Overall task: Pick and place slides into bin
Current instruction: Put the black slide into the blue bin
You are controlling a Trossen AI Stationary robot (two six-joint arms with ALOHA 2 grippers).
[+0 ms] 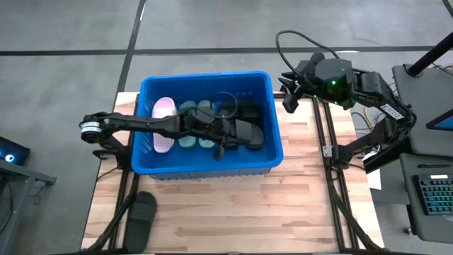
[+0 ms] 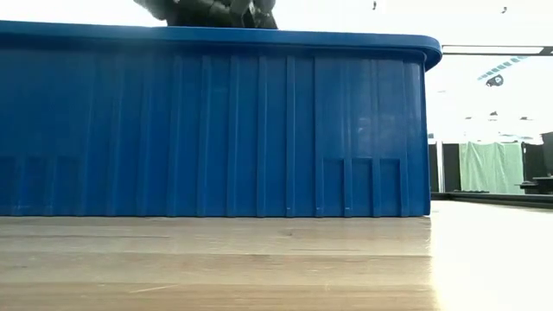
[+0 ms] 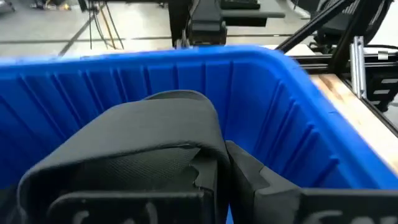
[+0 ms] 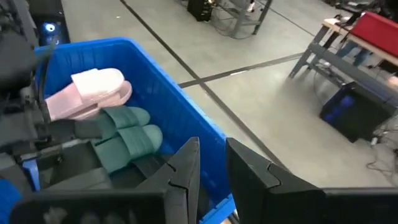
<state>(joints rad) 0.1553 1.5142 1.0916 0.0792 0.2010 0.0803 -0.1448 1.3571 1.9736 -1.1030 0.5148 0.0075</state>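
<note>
The blue bin [image 1: 276, 152] stands in the middle of the table and fills the low view [image 2: 216, 130]. Inside lie two pale pink slides [image 1: 163, 122], two dark green slides [image 1: 195, 126] and black ones at the far right [image 1: 248, 108]; they also show in the right wrist view [image 4: 93, 90] [image 4: 127, 140]. My left gripper [image 1: 225, 134] reaches into the bin from the left and is shut on a black slide [image 1: 249, 132]. My right gripper [image 1: 289, 99] hovers just outside the bin's far right corner, slightly open and empty. Another black slide [image 1: 141, 216] lies on the table at the near left. My left gripper pinches the black slide between its two fingers at one end, by the edge of its wide strap [image 3: 202, 165]. The fingers come level from the table's left, along the slide. The slide sticks out toward the bin's right wall [image 3: 292, 124], strap up, inside the bin.
The bin's rim [image 2: 259, 34] stands high above the tabletop. Bare wooden table [image 1: 233, 212] lies in front of the bin. Black frame rails [image 1: 333, 177] run along the table's right side. A keyboard [image 1: 433, 195] sits off the table to the right.
</note>
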